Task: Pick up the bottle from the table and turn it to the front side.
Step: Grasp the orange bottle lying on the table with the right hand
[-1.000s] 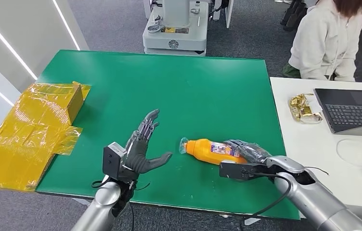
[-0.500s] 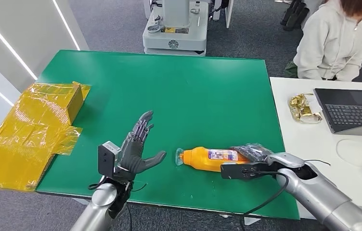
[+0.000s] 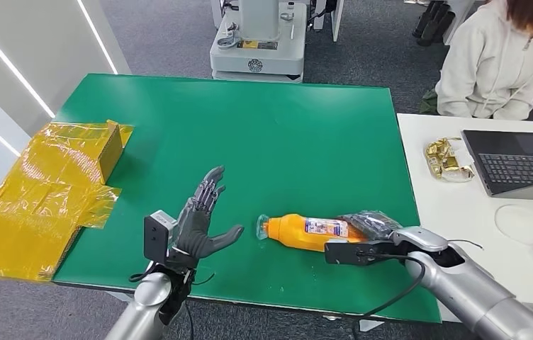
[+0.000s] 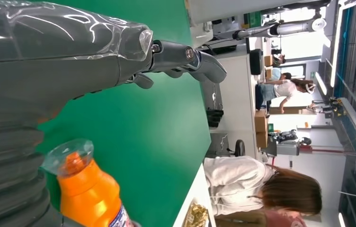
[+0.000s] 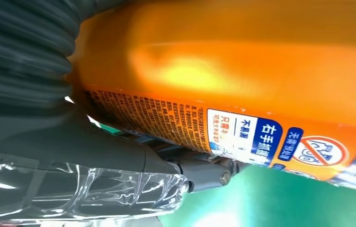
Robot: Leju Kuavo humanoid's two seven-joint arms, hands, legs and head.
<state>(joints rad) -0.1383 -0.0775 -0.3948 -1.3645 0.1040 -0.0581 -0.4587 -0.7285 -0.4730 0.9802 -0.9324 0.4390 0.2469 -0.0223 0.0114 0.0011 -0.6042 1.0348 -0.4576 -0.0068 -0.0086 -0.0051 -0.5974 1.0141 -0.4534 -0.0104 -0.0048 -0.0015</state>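
Grasp stage only: right hand (image 3: pixel 368 225) fingers wrap the bottle (image 3: pixel 305 232), lying sideways on the tabletop (image 3: pixel 285 134). Left hand (image 3: pixel 200 223) waits, fingers spread wide. Lift and turn remain.

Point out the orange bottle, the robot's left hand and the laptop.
orange bottle (image 3: pixel 299 233): head view, on its orange body beside the label.
left hand (image 3: pixel 197 225): head view, on the palm, fingers spread.
laptop (image 3: pixel 522 168): head view, on the keyboard.
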